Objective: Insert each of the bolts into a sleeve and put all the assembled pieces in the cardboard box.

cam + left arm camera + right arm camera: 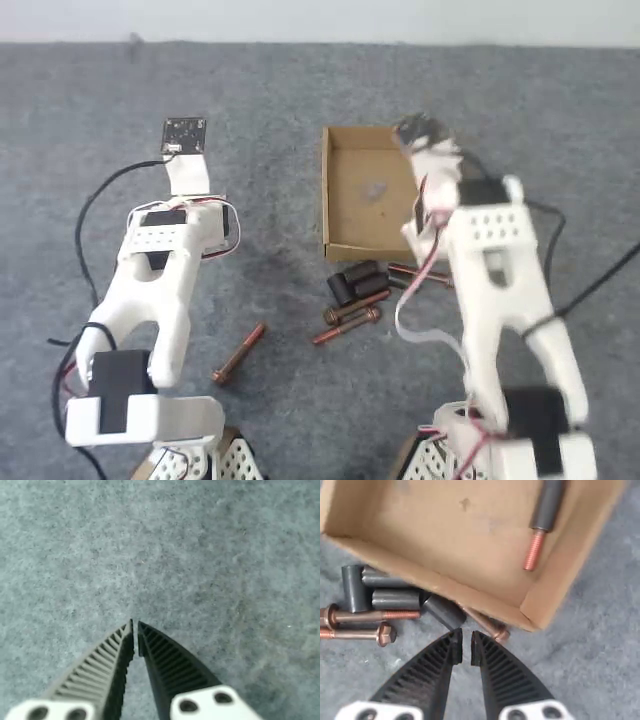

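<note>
The right arm (pixel 495 270) reaches over the near right corner of the cardboard box (pixel 345 242). The right jaws are drawn together with only a slit between them and grip nothing. In the right wrist view they hang just outside the box's near wall.

One assembled piece (pixel 542 520), a dark sleeve with copper thread poking from its end, lies inside the box against a side wall. Empty jaws beside a filled box suggest that one piece is delivered and the next is yet to be picked.

The loose stock sits at 6 o'clock from the box, touching its near wall. There are several dark sleeves (pixel 395 599), all on their sides, with copper bolts (pixel 355 632) lying alongside. Another bolt (pixel 487 625) is tucked against the box corner. Keeping this heap so close probably makes for short carries.

A lone bolt (pixel 238 353) lies well apart, at about 8 o'clock from the box and near the left arm (pixel 150 290), likely that arm's share. The left jaws are together, tips almost touching, over bare grey surface (pixel 200 555), and hold nothing. Most of the task appears undone.
</note>
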